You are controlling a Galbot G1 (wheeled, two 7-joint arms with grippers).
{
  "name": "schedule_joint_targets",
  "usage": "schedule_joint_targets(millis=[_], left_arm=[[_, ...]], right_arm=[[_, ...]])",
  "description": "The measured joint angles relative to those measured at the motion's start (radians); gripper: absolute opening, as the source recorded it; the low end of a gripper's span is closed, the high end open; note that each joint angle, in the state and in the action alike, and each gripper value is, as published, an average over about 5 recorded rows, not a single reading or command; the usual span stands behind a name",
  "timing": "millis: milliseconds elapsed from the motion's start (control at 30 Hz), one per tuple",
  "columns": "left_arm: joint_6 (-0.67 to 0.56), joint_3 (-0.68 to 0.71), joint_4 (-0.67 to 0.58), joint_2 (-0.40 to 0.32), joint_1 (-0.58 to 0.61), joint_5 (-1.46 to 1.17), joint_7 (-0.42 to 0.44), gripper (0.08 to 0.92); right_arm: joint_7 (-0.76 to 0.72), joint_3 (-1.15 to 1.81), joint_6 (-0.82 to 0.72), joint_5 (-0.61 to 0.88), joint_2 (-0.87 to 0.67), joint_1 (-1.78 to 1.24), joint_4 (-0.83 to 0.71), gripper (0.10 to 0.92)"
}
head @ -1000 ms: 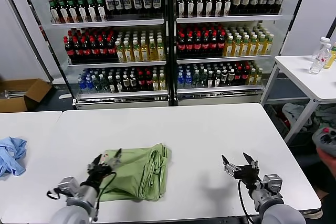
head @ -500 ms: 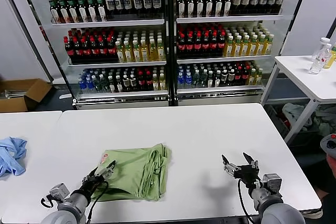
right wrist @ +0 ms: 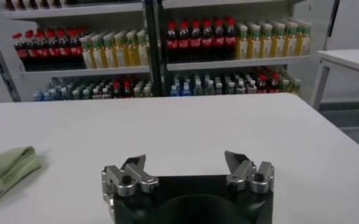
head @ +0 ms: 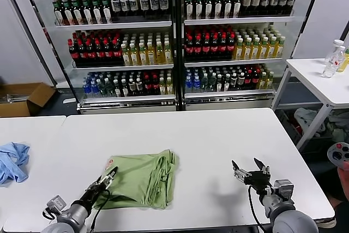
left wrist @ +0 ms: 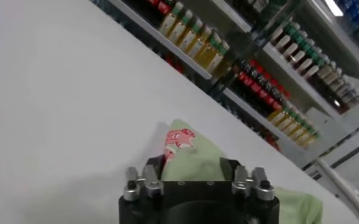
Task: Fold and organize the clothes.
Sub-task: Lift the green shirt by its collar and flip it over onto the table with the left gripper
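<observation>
Now left gripper (head: 109,174) lower, nearer body, at polo shirt's edge, jaws spread

head view high, facing shelves (head: 174,42), wrist views low over table (head: 218,140), shared

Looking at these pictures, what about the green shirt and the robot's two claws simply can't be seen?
- Shirt: folded, so collar and buttons are hidden in every view; right wrist view cuts it at the edge.
- Left gripper: left wrist view shows only its base, but head view shows its jaws.
- Right gripper: open, nothing hidden.
</observation>
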Motion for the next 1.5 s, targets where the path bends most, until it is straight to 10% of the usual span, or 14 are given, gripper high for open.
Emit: schedule_joint_targets(millis=[567,1133,1500], left_arm=[[0.022,-0.077,-0.027,-0.022,-0.001,-0.212,0.016,0.116],[0.012,-0.295,-0.236,0.082,0.020,-0.094,-0.045,0.090],[0.014,-0.017,-0.359,-0.015,-0.032,0.066,-0.129,0.090]], right_arm=[[0.003,0.019,0.000,0.012,-0.011,-0.010,0.020,0.823],[0.005,0.033,0.002,0.026,-0.017,-0.013,0.042,0.823],[0.002,0.063,0.011,0.024,-0.004,-0.030,0.076,0.823]])
